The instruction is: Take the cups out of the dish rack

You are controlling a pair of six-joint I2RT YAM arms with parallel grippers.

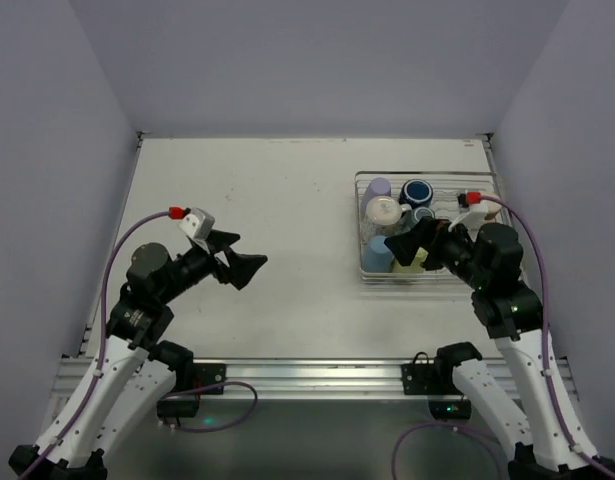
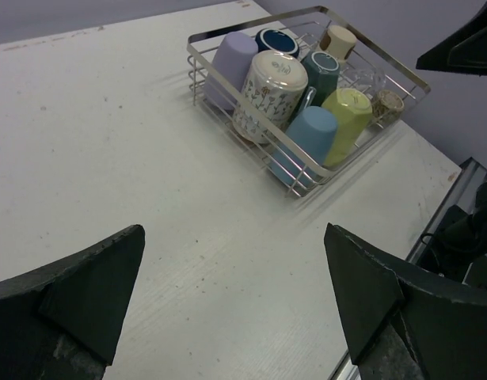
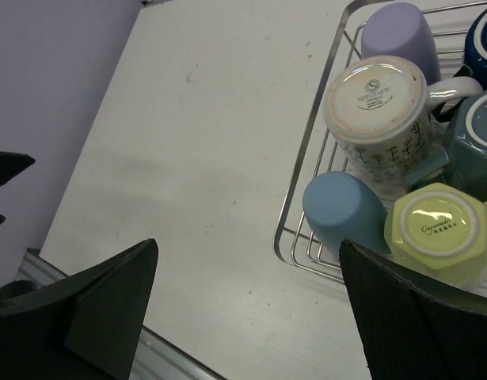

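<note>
The silver wire dish rack (image 1: pixel 359 222) stands at the right of the table and holds several upside-down cups: lavender (image 1: pixel 378 188), navy (image 1: pixel 418 191), a cream flowered mug (image 1: pixel 383 211), light blue (image 1: pixel 377 256). My right gripper (image 1: pixel 405 245) is open and empty above the rack's near-left corner. In the right wrist view (image 3: pixel 247 249) it is beside the light blue cup (image 3: pixel 338 207) and the yellow-green cup (image 3: pixel 437 229). My left gripper (image 1: pixel 242 258) is open and empty over bare table, far left of the rack (image 2: pixel 227 83).
The left wrist view also shows a teal cup (image 2: pixel 321 70), a tan cup (image 2: pixel 338 39) and a small shiny cup (image 2: pixel 389 101) in the rack. The table's near edge is a metal rail (image 1: pixel 307 375). Purple walls close in three sides.
</note>
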